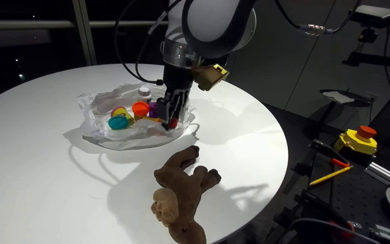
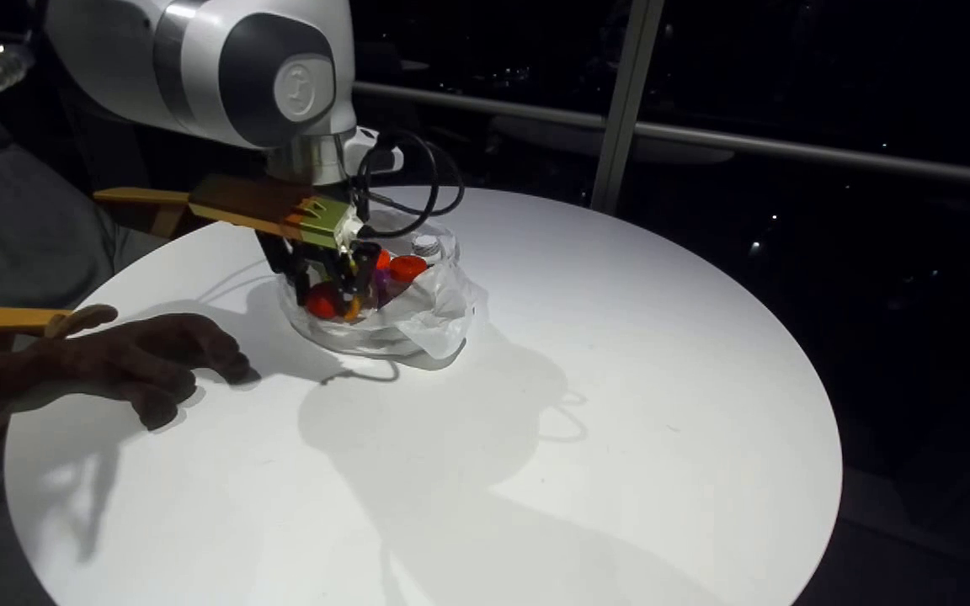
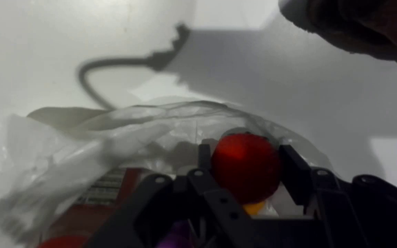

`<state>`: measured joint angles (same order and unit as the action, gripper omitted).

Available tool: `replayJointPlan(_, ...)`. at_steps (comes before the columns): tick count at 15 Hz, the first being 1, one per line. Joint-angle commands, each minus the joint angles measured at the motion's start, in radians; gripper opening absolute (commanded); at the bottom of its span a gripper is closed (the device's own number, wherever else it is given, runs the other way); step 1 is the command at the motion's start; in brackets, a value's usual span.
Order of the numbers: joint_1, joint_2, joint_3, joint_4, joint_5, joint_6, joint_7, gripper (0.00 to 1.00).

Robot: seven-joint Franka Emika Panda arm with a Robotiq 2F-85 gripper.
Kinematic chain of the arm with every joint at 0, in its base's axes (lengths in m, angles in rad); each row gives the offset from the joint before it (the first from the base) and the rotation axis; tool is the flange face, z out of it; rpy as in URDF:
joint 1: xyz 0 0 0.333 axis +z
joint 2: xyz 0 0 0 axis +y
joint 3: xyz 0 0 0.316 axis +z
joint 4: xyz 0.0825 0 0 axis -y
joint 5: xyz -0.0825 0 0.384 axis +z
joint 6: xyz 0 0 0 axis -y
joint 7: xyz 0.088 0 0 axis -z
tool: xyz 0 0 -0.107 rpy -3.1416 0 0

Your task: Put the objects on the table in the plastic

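Pretty dark room, one big round white table [image 1: 46, 189]. My one gripper [image 3: 244, 162] is pinching one red round toy [image 3: 246, 170] just inside the rim of the one plastic bag [image 1: 124, 140]; can't tell if it touches the bottom. Near it in the bag I count one purple toy [image 1: 153, 109], one orange-topped cup [image 1: 141, 108], one white-capped bottle [image 1: 144, 96], then one yellow cup [image 1: 124, 114] and one teal cup [image 1: 118, 122]. Further out, one brown plush animal [image 1: 185, 189] lies on the table outside the bag. Past the table edge: one yellow pencil [image 1: 331, 175] and one red-buttoned yellow box [image 1: 355, 144].
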<state>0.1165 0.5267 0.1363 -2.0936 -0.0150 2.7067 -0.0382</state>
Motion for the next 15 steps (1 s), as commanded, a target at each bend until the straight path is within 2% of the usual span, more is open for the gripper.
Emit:
replayJointPlan(1,0.063,-0.017,-0.038,0.043,-0.037,0.067,0.062,0.22)
replayJointPlan(10,0.199,0.119,-0.233,0.22,-0.219,0.115,0.185,0.22)
replayJointPlan(11,0.207,0.129,-0.248,0.236,-0.231,0.116,0.192,0.28)
replayJointPlan(12,0.212,0.129,-0.256,0.24,-0.239,0.114,0.195,0.72)
replayJointPlan(13,0.214,0.125,-0.259,0.241,-0.244,0.109,0.195,0.72)
replayJointPlan(15,0.21,0.117,-0.255,0.234,-0.244,0.097,0.184,0.87)
